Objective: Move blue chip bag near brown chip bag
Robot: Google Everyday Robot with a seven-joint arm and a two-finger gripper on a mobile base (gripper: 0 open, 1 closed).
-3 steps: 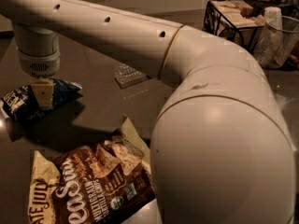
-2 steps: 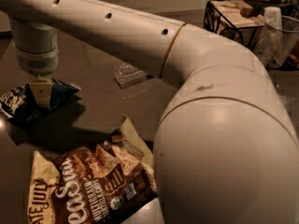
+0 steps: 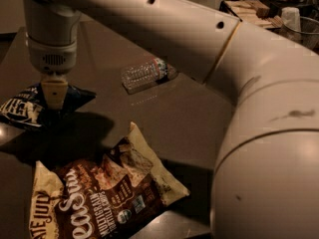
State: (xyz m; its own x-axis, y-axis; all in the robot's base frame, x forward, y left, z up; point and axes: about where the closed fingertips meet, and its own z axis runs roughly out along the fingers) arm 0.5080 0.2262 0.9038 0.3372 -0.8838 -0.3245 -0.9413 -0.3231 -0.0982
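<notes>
One gripper over blue chip bag

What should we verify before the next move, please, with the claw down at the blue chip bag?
1. Claw positioned at the blue chip bag: ok.
2. Secure hold on the bag: ok.
3. Blue bag next to the brown chip bag: not ok, they lie apart.
4. Table between the bags free of objects: ok.
5. Water bottle out of that path: ok, it lies farther back.

Break room: snack basket, cup; jaws over table's left.
</notes>
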